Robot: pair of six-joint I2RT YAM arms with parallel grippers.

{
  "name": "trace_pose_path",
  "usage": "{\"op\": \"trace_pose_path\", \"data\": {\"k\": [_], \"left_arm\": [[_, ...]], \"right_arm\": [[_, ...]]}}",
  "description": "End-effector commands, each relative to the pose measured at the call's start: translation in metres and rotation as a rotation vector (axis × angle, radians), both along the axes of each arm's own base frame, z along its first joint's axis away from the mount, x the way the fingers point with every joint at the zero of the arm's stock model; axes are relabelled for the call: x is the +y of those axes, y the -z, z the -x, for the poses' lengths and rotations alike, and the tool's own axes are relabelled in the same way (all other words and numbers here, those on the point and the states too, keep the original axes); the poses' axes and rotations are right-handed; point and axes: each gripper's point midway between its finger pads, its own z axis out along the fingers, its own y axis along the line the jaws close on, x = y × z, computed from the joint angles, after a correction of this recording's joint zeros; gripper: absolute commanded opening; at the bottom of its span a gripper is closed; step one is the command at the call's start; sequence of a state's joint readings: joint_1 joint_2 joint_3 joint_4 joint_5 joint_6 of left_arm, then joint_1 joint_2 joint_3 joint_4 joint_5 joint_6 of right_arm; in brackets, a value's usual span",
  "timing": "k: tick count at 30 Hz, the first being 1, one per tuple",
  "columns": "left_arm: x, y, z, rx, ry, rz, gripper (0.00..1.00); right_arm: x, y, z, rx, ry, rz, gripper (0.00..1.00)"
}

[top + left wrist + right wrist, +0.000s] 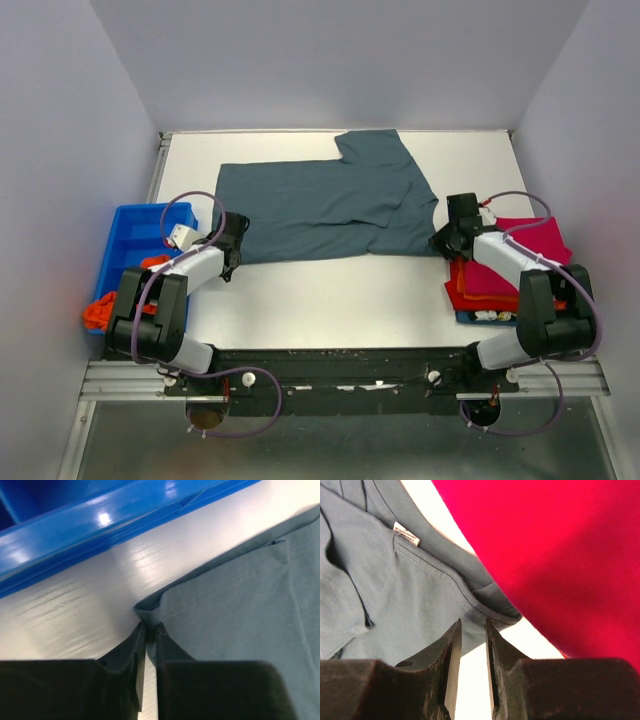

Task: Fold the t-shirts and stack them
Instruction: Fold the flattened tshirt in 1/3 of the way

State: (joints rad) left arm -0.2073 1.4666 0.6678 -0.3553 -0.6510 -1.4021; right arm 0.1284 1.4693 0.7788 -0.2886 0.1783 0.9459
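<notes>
A slate grey-blue t-shirt [320,205] lies spread flat across the middle of the table, one sleeve pointing to the back. My left gripper [236,258] sits at its near left corner. In the left wrist view the gripper [150,626] is shut on that bunched corner of the shirt [240,610]. My right gripper [442,243] is at the shirt's near right edge. There the gripper [472,622] stands open, a narrow gap between its fingers, with the shirt's hem [410,595] at the tips and unclamped. A magenta-pink t-shirt [560,545] lies just to its right.
Folded magenta-pink [525,245] and red and orange [480,295] shirts are stacked at the table's right edge. A blue plastic bin [125,240] stands off the left edge, its rim [100,525] close to my left gripper. Orange cloth [100,312] hangs over its near corner.
</notes>
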Motion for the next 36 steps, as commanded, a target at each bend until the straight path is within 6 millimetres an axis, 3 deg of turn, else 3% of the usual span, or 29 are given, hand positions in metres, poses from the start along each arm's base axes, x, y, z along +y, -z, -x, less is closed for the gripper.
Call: {"op": "trace_pose_path", "data": {"k": [1,5,24,30,36], "left_arm": [[-0.007,0.012,-0.010,-0.010,0.003,0.059,0.06],[-0.004,0.011,-0.012,-0.014,-0.002,0.046,0.00],[0.026,-0.015,-0.006,-0.070,-0.044,-0.012,0.00],[0.030,-0.017,-0.003,-0.074,-0.045,-0.010,0.00],[0.030,-0.013,0.013,-0.057,-0.035,-0.004,0.00]], "right_arm": [[-0.001,0.007,0.000,0.011,0.014,0.020,0.37],[-0.002,0.014,0.008,0.030,0.028,0.034,0.40],[-0.026,0.022,0.027,0.182,0.128,0.194,0.39],[-0.029,0.017,0.027,0.180,0.128,0.212,0.39],[-0.028,0.006,0.031,0.154,0.102,0.206,0.40]]}}
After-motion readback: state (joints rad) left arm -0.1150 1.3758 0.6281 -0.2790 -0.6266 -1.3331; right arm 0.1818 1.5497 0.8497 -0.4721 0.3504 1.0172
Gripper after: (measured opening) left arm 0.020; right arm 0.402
